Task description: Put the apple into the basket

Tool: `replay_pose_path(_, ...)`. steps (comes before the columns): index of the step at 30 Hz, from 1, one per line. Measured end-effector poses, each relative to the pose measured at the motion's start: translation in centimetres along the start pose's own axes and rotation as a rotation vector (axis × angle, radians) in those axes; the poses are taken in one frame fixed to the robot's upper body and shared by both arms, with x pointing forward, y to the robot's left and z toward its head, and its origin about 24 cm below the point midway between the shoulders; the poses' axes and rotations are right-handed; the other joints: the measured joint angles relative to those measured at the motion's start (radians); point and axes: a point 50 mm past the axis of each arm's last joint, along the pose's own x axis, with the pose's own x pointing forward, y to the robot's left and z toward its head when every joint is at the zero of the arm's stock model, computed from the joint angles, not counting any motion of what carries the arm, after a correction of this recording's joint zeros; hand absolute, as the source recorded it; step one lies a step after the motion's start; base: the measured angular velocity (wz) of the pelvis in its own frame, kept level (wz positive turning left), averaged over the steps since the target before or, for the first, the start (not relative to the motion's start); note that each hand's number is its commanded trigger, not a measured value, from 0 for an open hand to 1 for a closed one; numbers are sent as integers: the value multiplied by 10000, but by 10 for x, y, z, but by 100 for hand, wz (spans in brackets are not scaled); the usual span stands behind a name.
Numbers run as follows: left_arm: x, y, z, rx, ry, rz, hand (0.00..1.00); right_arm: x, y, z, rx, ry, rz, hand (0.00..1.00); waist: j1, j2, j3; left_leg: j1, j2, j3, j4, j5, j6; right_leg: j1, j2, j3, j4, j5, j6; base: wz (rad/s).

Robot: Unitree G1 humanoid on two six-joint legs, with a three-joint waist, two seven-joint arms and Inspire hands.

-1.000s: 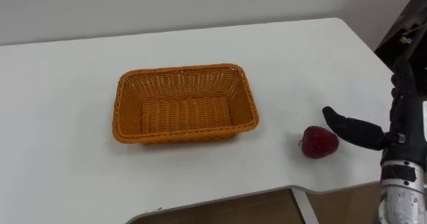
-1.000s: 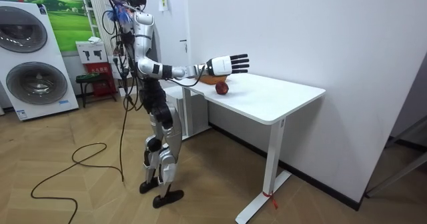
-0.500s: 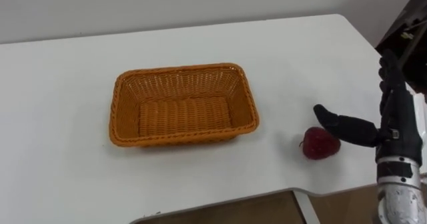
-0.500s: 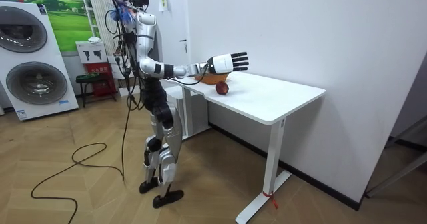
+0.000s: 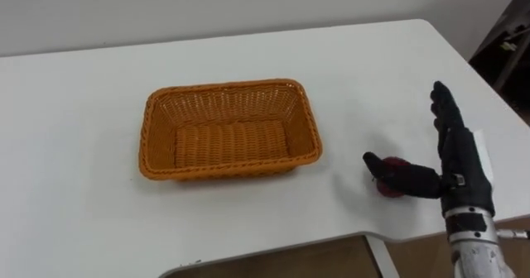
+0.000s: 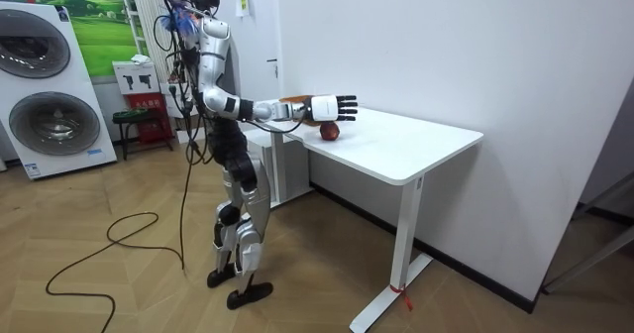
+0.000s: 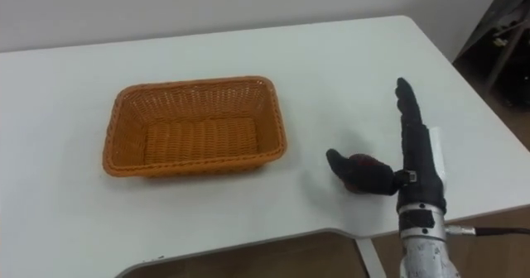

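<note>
The red apple [image 5: 387,189] lies at nine o'clock of the right hand [image 5: 460,158], beneath its outstretched thumb, fingers straight and unclosed.

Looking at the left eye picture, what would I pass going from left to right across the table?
Orange wicker basket → red apple, partly behind the thumb → palm and straight fingers of the right hand.

On the one white rectangular table [image 5: 373,71] there is one orange woven wicker basket [image 5: 224,88] and one dark red round apple [image 5: 386,189]. The room view adds two white front-loading washing machines, an upper machine [image 6: 40,41] and a lower machine [image 6: 54,125].
</note>
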Motion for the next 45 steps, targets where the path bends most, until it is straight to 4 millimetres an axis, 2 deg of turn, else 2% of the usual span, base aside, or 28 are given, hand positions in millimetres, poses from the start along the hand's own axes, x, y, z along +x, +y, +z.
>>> replay_pose_path(13, 1, -3, 3, 176, -38, -207, 0, -2, 7, -2, 38, 164, 779, 0, -4, -6, -24, -5, 10, 11, -3, 0, 0, 35, -2, -40, -27, 10, -7, 0)
replay_pose_path(18, 1, -3, 3, 171, -65, -206, 0, -4, 8, -10, 23, 526, 861, 0, -27, -44, -40, 12, 14, 12, -5, 0, 0, 64, -1, -37, -28, 15, -11, 0)
replay_pose_path(25, 0, -3, 2, 189, -18, -268, 0, -12, 5, -27, -109, 1185, 809, 0, -33, -213, -35, 82, 18, 29, 34, -5, -3, 177, -4, -36, -82, 29, -6, 0)
replay_pose_path(29, 0, -4, 3, 176, -61, -450, 0, -20, 8, -43, -199, 1983, 1188, 0, -12, -193, -27, 124, 41, 28, -5, -17, 7, 188, 29, -40, -169, 96, -7, 0)
replay_pose_path(36, 0, -4, 1, 172, -33, -466, 0, -23, 7, -46, -572, 1858, 1283, 0, -20, -162, -35, 135, 50, 27, -22, -17, 6, 213, 43, -45, -193, 123, -14, 0)
replay_pose_path(37, 0, -4, 2, 170, -79, -456, 0, -23, 7, -46, -674, 1842, 1291, 73, -29, -150, -35, 134, 49, 24, -21, -17, 6, 230, 44, -44, -187, 138, -10, 0)
replay_pose_path(38, 0, -4, 3, 161, -110, -444, 0, -24, 7, -46, -811, 1815, 1301, 100, -29, -136, -26, 134, 49, 14, -21, -17, 6, 235, 45, -42, -190, 149, -7, 0)
replay_pose_path(45, 1, -3, 6, 204, -211, -346, 0, -23, 3, -46, -1543, 1673, 1037, 100, -27, -108, -27, 121, 44, -12, -67, -17, 7, 238, 47, -38, -184, 153, -1, 0)
